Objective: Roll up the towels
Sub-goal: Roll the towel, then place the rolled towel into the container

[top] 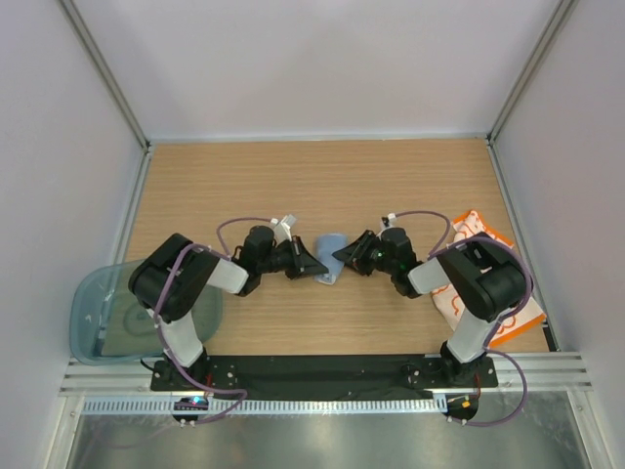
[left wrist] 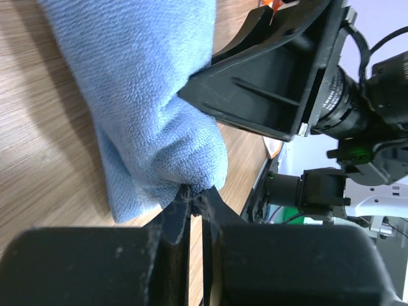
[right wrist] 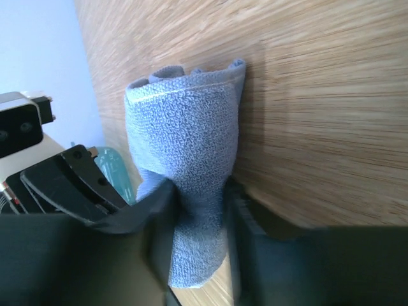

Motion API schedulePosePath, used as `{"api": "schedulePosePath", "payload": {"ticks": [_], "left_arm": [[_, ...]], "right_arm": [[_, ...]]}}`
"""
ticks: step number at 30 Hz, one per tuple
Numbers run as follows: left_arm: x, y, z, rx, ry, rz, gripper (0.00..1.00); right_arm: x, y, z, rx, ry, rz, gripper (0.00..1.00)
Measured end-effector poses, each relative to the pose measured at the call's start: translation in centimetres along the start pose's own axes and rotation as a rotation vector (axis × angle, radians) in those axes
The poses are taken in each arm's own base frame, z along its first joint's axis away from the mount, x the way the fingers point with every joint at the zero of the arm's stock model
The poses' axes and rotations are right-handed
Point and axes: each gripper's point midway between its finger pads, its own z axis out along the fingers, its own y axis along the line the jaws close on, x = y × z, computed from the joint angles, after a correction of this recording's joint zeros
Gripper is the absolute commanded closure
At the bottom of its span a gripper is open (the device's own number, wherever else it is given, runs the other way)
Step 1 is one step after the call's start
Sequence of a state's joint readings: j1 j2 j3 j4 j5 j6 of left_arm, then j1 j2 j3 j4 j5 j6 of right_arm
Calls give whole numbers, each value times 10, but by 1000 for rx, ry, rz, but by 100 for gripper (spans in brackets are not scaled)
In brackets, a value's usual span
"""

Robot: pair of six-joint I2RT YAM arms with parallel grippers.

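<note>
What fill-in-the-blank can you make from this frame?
The rolled soft cloth towel at centre is pale ___. The left gripper is ___ on it. The orange-and-white patterned towels lie on the robot's ___ side. The translucent blue-green plastic tray sits on its ___ side.
Missing: blue; shut; right; left.

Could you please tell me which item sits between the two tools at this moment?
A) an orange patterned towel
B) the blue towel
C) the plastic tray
B: the blue towel is pinched at one end by the left tool, and the right tool closes around its roll. The orange towels lie off by the right arm.
</note>
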State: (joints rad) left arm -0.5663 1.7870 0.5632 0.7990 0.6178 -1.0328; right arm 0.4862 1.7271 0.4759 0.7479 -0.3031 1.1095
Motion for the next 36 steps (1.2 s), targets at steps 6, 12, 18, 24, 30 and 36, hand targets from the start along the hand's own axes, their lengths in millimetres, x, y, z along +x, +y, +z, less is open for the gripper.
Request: {"api": "schedulePosePath", "payload": {"ticks": [6, 12, 18, 24, 30, 36], "left_arm": [[0, -3, -1, 16, 2, 5, 64], [3, -5, -10, -22, 20, 46, 34], [-7, -17, -30, -66, -12, 112, 32], [-23, -14, -31, -107, -50, 127, 32], [-19, 11, -15, -137, -25, 66, 31], [-17, 12, -3, -70, -25, 14, 28]], "right_arm": [[4, 5, 2, -56, 6, 41, 99], [5, 7, 2, -49, 20, 29, 99], [6, 13, -3, -40, 34, -19, 99], [6, 29, -11, -83, 44, -45, 99], [4, 49, -18, -163, 41, -65, 99], [2, 53, -19, -238, 19, -17, 99]]}}
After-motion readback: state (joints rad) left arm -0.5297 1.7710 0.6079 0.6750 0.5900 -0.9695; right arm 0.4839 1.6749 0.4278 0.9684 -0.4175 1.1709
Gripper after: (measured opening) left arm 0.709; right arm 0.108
